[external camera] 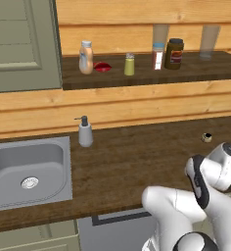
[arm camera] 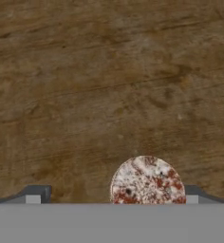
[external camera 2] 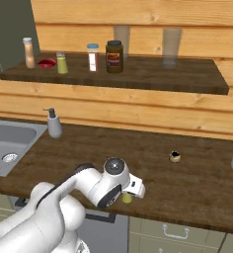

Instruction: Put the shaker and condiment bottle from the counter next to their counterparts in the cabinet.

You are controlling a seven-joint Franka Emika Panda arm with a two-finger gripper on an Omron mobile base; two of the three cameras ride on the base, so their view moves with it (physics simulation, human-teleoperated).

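Pincer [arm camera: 115, 197] is spread as wide as it goes, nothing in it, pointing straight down at the counter [arm camera: 85, 95] with the shaker [arm camera: 147, 182] sitting between the tips. Here's what bugs me, biggest stuff first.

The counter: in the right base view the shaker [external camera 2: 127, 198] is close to the front edge. If it gets tipped it's a little cylinder, so I'd guess it rolls, and the floor isn't far off.

The cabinet [external camera: 151, 78]: the shelf is already busy. The bottle [external camera: 86, 57] is up there right beside the red thing [external camera: 102, 67], so that half looks done. The twin shaker [external camera: 129, 64] stands just right of those, with a white bottle [external camera: 158, 55] further along. Dropping ours next to the twin means squeezing an open hand in, and a knuckle could easily bowl something over.

The shaker itself: from the hand view it's off-centre, much nearer one finger than the other. Close now and that finger hits first and shoves or tips it before the other arrives. Can't really tell how far down the tips sit, either. Too high and they'd pinch just the cap and it slips out on the lift.
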